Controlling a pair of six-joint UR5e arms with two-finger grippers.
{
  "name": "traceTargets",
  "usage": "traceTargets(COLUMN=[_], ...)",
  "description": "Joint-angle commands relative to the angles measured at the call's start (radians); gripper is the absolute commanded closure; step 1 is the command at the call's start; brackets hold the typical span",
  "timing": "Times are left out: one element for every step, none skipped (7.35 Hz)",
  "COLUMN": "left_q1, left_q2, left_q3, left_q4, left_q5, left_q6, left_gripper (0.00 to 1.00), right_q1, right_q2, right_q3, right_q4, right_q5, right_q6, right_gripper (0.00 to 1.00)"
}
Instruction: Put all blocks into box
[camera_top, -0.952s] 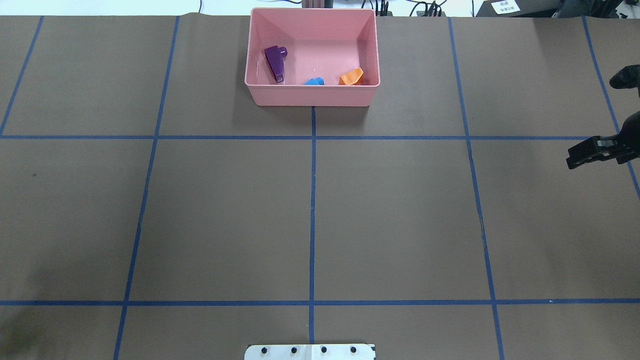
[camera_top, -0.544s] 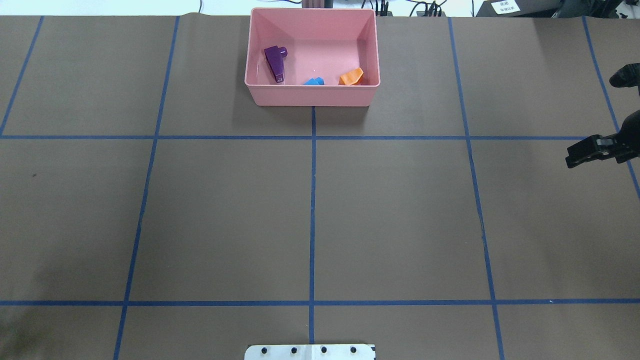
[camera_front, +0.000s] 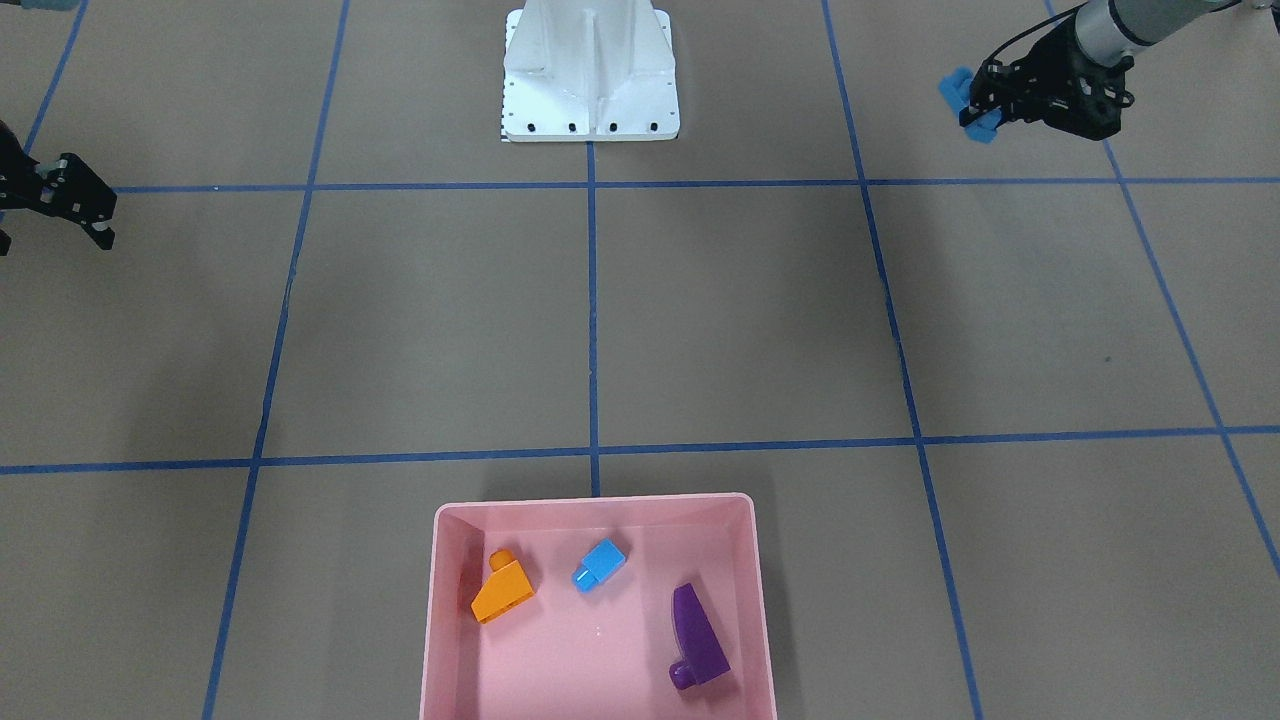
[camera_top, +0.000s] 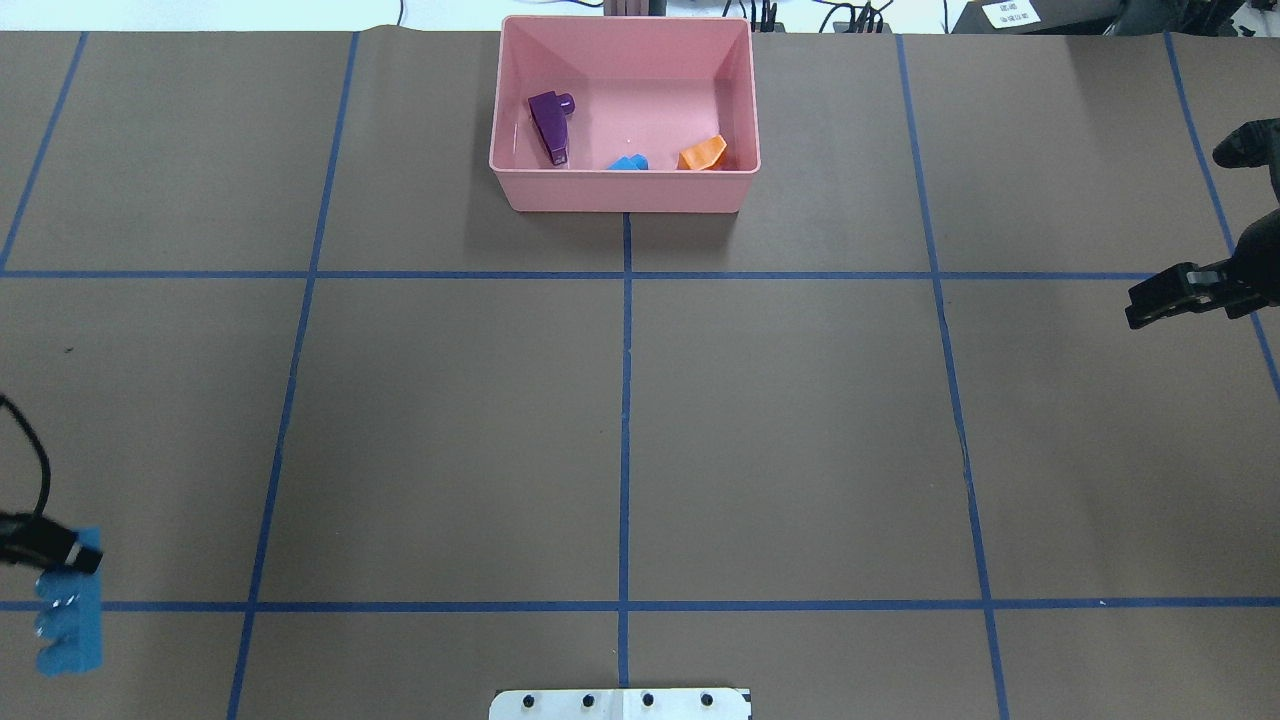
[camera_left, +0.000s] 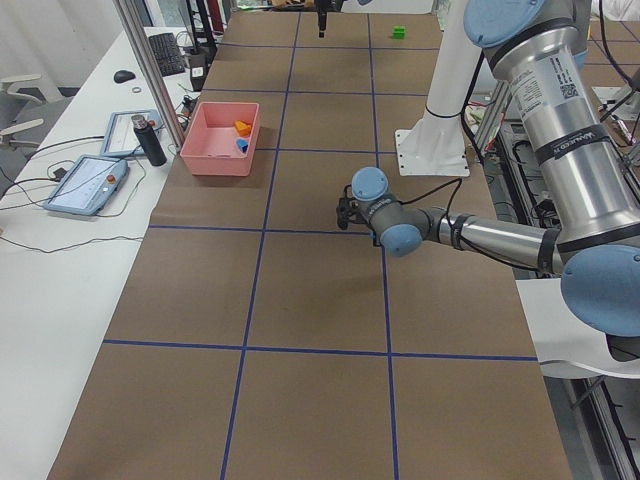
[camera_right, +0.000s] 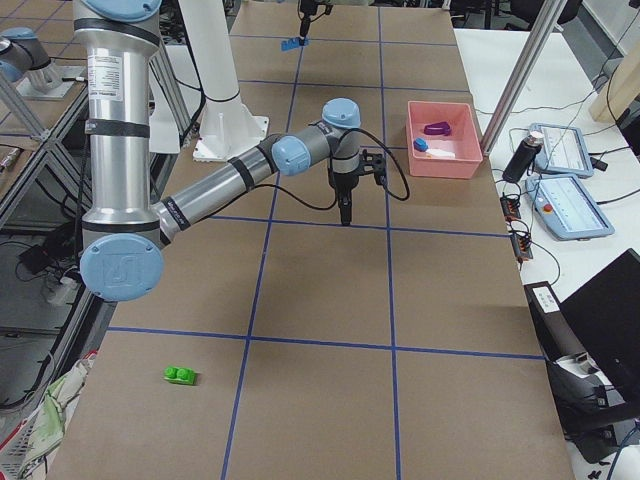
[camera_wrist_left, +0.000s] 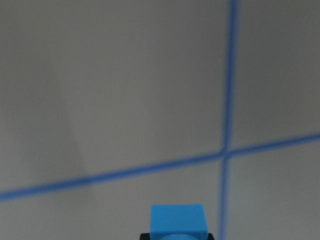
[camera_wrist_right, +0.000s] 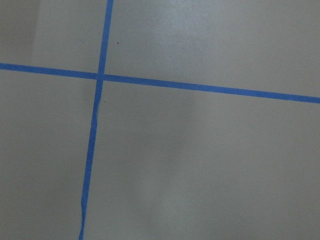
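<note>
I see left gripper (camera_front: 982, 105) clamped on long light-blue block (camera_front: 958, 88), well apart from box (camera_front: 595, 500); right gripper (camera_front: 55, 238) spread open.

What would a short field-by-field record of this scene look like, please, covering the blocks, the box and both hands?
Box: pink box, at the table edge opposite the robot
Inside box: purple sloped block, orange sloped block, small light-blue block
Left hand: shut on the long light-blue block, far from the box
Right hand: open, empty, over bare table
Loose on table: green block, near the end on the robot's right
Tally: three in, two out
</note>
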Motion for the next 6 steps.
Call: traceTargets(left_q1=[-0.152, -0.173, -0.196, -0.206, -0.206, -0.206], left_q2=[-0.303, -0.411, -0.568, -0.755, -0.916, -1.064], left_q3=[0.003, 0.023, 0.090, 0.191, 0.312, 0.463], left_q4=[0.140, 0.165, 0.226, 0.316, 0.377, 0.389], left_q5=[-0.067, -0.058, -0.058, -0.044, 0.001, 0.049], left_q6=[-0.170, -0.241, -0.301, -0.339, -0.360, -0.372], left_gripper=[1.00, 1.00, 1.00, 1.00, 1.00, 1.00], right_q1=[0.000, 0.000, 0.000, 0.000, 0.000, 0.000], right_q2=[0.009, 0.009, 0.021, 0.023, 0.032, 0.038], right_q3=[-0.002, -0.001, -0.005, -0.008, -0.011, -0.013], right_q4=[0.002, 0.002, 0.002, 0.002, 0.002, 0.002], right_q5=[0.001, 0.001, 0.000, -0.003, -0.003, -0.003], right_q6=[0.001, 0.001, 0.001, 0.001, 0.001, 0.001], right_gripper=[0.00, 0.00, 0.00, 0.00, 0.00, 0.00])
